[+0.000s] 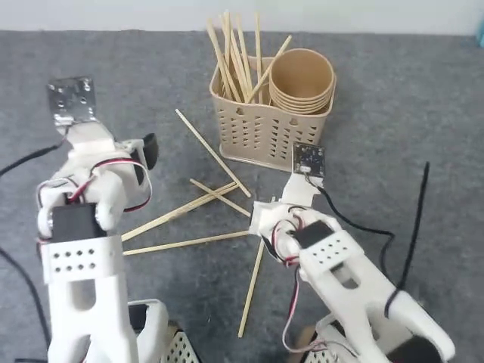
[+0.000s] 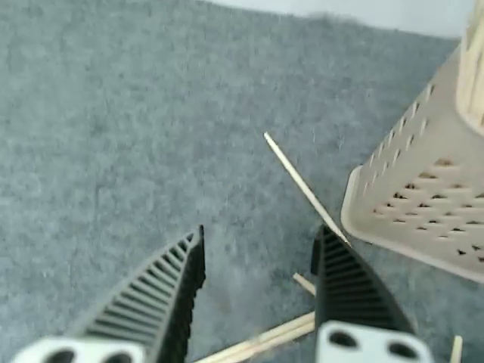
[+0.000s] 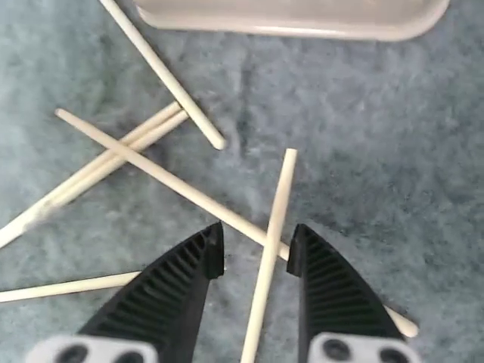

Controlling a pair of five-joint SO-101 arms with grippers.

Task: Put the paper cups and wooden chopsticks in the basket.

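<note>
A beige perforated basket [image 1: 261, 140] stands at the back middle, holding a stack of paper cups [image 1: 302, 79] and several upright wooden chopsticks [image 1: 238, 57]. Several loose chopsticks [image 1: 181, 212] lie crossed on the carpet in front of it. My right gripper [image 3: 257, 231] is open just above the carpet, its fingertips on either side of one chopstick [image 3: 272, 219] that lies over another [image 3: 151, 170]. From above, this gripper [image 1: 259, 219] sits at the heap's right end. My left gripper [image 2: 261, 234] is open and empty over bare carpet, with a slanted chopstick [image 2: 302, 185] and the basket [image 2: 423, 204] ahead of it.
Grey carpet [image 1: 393, 91] covers the whole work surface. The left arm [image 1: 83, 219] stands at the left, its gripper [image 1: 144, 159] left of the heap. Black cables [image 1: 412, 227] trail to the right of the right arm. One long chopstick [image 1: 249, 295] runs toward the front edge.
</note>
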